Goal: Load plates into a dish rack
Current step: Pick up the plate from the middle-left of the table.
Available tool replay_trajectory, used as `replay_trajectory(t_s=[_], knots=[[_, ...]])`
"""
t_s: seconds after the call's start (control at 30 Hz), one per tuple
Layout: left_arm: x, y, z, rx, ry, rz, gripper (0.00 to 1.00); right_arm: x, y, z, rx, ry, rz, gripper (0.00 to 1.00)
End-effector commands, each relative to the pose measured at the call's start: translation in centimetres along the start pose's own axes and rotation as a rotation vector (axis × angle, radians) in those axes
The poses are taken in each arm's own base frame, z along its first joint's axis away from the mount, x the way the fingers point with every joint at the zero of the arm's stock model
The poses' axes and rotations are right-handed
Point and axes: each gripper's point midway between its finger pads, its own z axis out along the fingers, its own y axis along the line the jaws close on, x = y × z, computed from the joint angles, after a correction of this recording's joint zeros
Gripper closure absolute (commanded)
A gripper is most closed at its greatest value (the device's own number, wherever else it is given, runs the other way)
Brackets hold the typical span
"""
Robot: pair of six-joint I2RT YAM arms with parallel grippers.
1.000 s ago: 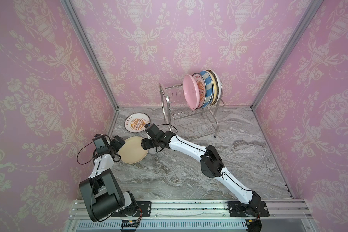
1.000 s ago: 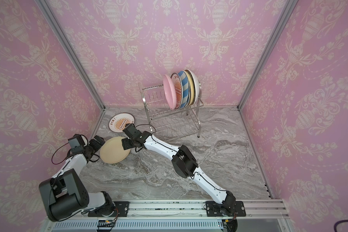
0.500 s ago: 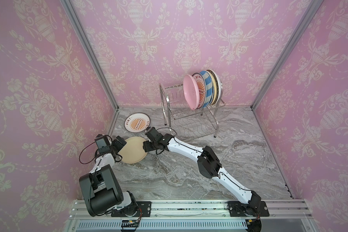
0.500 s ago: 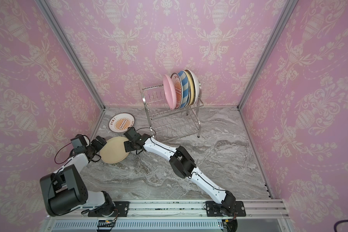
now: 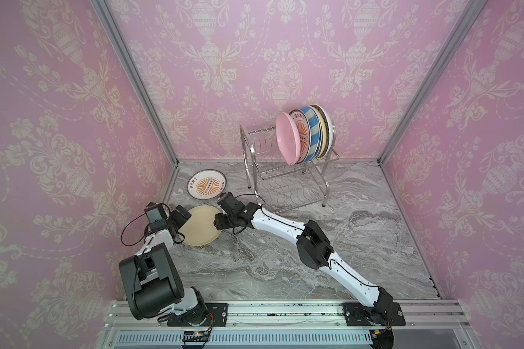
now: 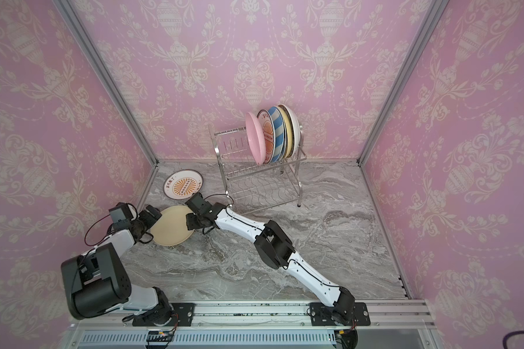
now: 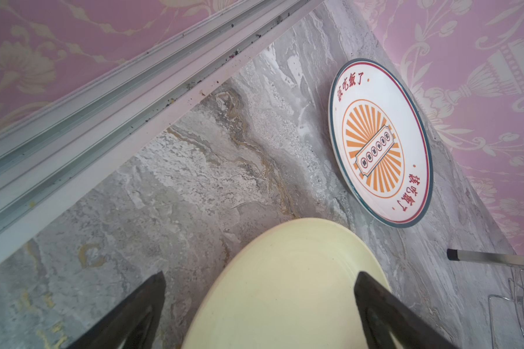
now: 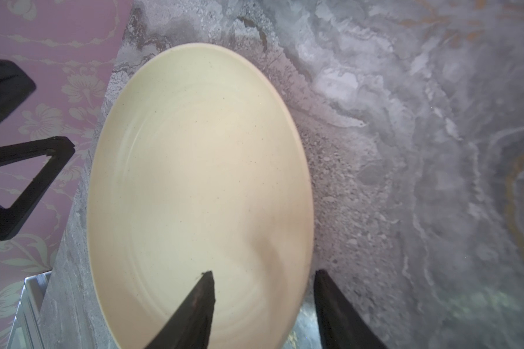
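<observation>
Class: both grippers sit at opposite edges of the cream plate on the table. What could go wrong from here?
1. The right gripper straddles only the rim of the cream plate, jaws apart; so shallow a pinch might let the plate slip or swing when lifted.
2. The sunburst plate lies flat close beside that wrist and could get knocked.
3. The left gripper, open at the opposite edge, might snag the plate as it rises.

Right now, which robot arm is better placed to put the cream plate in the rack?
Probably right. The right gripper straddles the rim of the cream plate, one finger over it, one outside, and the dish rack stands nearer that arm. The left gripper sits open at the opposite rim.
</observation>
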Motion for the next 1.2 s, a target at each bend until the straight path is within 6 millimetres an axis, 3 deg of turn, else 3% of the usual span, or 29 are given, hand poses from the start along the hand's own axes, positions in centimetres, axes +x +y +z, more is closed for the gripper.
replay_trajectory(t_s=[0.0,0.37,0.7,1.0,1.17], knots=[[0.7,0.4,0.7,-0.006,0.01,0.024,0.01,1.2,-0.6,1.5,0.001,0.028,0.034,0.5],[1.5,-0.5,1.5,0.016,0.03,0.045,0.01,1.3,-1.6,2.5,0.004,0.028,0.061,0.55],[2.6,-1.5,1.7,0.057,0.047,0.065,0.01,1.1,-2.1,2.5,0.037,0.015,0.036,0.77],[4.2,-1.9,0.6,0.073,0.064,0.06,0.01,-0.4,-1.8,0.4,0.076,-0.042,-0.026,0.98],[2.5,-2.8,-1.6,0.077,0.008,0.078,0.01,-1.6,-1.0,-2.0,0.117,-0.084,-0.114,1.0]])
